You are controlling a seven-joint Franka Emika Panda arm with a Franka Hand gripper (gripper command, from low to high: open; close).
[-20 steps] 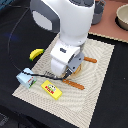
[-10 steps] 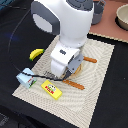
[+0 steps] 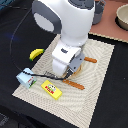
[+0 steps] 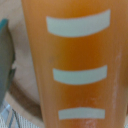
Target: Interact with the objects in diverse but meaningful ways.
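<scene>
A golden-brown bread loaf [image 4: 75, 65] with pale score marks fills the wrist view, very close to the camera. In the exterior view my gripper [image 3: 69, 75] is low over the middle of the woven placemat [image 3: 100, 95], and the arm's white body hides its fingers and most of the loaf. A grey-teal shape [image 4: 4, 55] at the edge of the wrist view may be a finger. A small yellow banana [image 3: 36, 53] lies off the mat at the exterior view's left. A flat yellow box with a red label [image 3: 50, 89] lies on the mat's near-left part.
Two wooden-handled utensils lie on the mat, one beside the arm [image 3: 90, 60] and one in front of it [image 3: 76, 85]. A small teal block with a black cable [image 3: 25, 79] sits at the mat's left corner. A grey pot [image 3: 98, 10] and a bowl [image 3: 122, 15] stand at the back.
</scene>
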